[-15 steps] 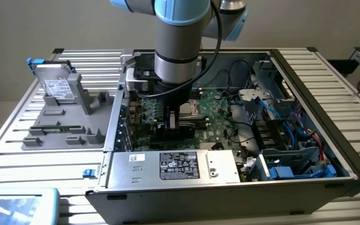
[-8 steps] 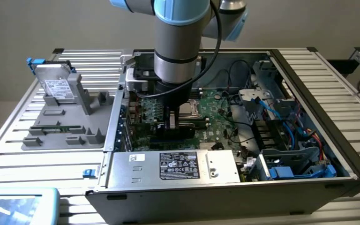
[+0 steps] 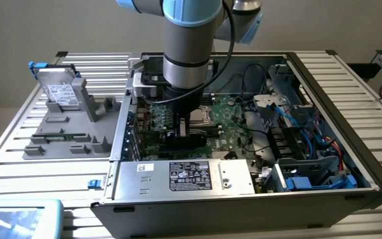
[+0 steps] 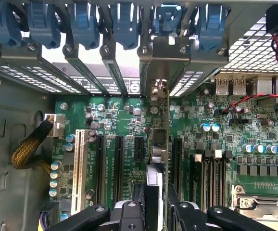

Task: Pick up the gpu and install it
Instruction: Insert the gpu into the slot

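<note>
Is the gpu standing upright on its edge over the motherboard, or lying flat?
Upright. In the wrist view the gpu appears edge-on as a thin vertical strip, held by the gripper above the motherboard. Whether it is seated: cannot tell.

Exterior view high, angled down on open computer case (image 3: 324,164), wrist view close above its motherboard (image 4: 129,120)

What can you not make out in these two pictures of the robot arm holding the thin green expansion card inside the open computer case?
- Exterior view: the gripper and the thin green expansion card are largely hidden behind the grey arm.
- Wrist view: the card shows edge-on, so its faces cannot be seen.
- Wrist view: whether the card's bottom edge sits in a black motherboard slot is hidden by the gripper.
</note>
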You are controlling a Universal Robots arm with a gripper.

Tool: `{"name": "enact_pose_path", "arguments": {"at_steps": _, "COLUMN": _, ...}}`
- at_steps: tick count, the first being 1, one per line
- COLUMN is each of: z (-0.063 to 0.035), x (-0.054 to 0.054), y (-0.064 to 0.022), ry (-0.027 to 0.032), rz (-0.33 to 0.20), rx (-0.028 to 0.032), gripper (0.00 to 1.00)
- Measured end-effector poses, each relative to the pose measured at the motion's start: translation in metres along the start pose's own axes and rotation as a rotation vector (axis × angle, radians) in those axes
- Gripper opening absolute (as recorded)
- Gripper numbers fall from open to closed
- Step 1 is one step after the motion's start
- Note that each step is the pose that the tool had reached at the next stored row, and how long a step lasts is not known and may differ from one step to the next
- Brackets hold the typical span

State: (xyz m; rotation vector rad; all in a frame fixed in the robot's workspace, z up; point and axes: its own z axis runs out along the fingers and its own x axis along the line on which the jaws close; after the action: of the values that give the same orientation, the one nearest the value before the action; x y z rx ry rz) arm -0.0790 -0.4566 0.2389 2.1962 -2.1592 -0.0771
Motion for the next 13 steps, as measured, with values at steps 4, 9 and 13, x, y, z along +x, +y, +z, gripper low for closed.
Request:
{"name": "enact_pose_path", "arguments": {"at_steps": 4, "z": 0.0, "x": 0.0, "y": 0.0, "ry": 0.0001, "rz": -0.002, "rx": 0.0, "gripper": 0.29}}
{"name": "enact_pose_path", "arguments": {"at_steps": 9, "z": 0.0003, "x": 0.0, "y": 0.0, "ry": 0.0001, "rz": -0.003, "rx": -0.0001, "gripper": 0.29}}
{"name": "enact_pose_path", "arguments": {"at_steps": 13, "z": 0.0004, "x": 0.0001, "y": 0.0006, "ry": 0.0005, "rz": -0.005, "rx": 0.0014, "gripper": 0.29}}
